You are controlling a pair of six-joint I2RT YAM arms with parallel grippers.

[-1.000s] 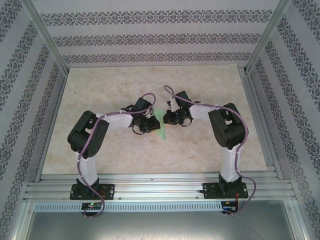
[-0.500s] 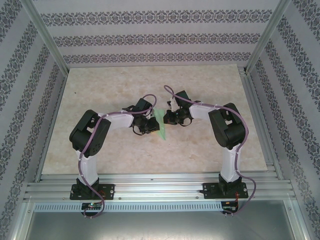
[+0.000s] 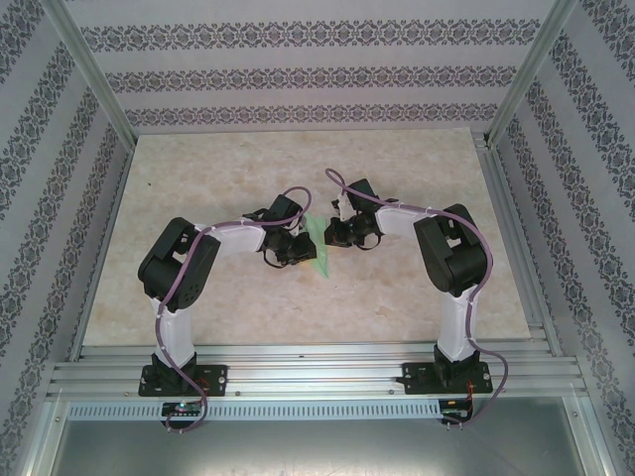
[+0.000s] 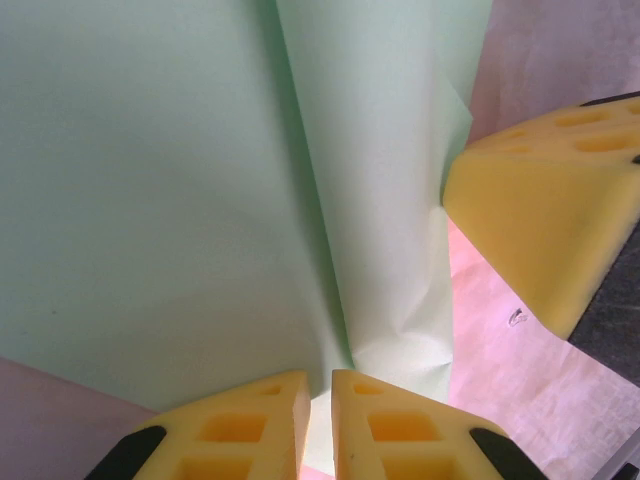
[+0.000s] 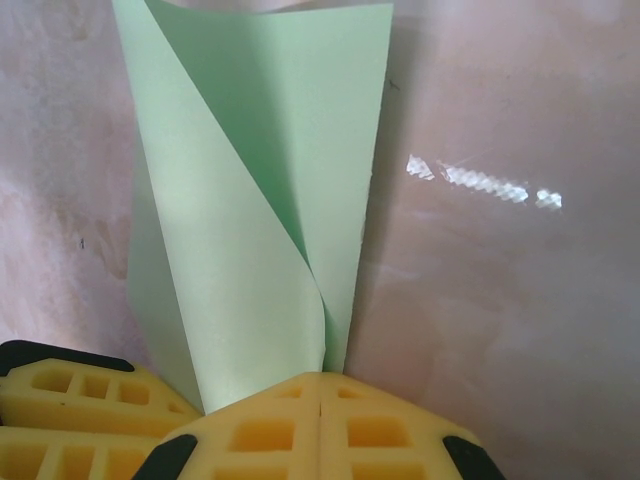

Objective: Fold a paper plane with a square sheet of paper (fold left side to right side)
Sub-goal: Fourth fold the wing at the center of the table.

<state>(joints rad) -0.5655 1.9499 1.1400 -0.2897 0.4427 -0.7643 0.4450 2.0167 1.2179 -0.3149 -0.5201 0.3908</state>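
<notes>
From above, the two arms reached inward over the marbled table [image 3: 298, 169] and met near its middle, where the green paper [image 3: 319, 260] stood as a narrow pointed strip between them, the left gripper [image 3: 301, 246] touching its left side and the right gripper [image 3: 328, 236] touching its right; at that scale the stance of the jaws could not be read. In the left wrist view, the left gripper's yellow fingers [image 4: 250, 425] were clenched almost together on the paper's lower edge, a sliver of green showing in the narrow slit between them. The paper rose away in broad panels with a long crease down the middle, and one yellow finger of the right gripper [image 4: 540, 230] pressed in at its right edge. In the right wrist view, the right gripper's fingers [image 5: 380, 430] were squeezed tight on the paper's narrow end, its left flap curling over the middle, with the left gripper's finger [image 5: 70, 410] just beside them at lower left.
</notes>
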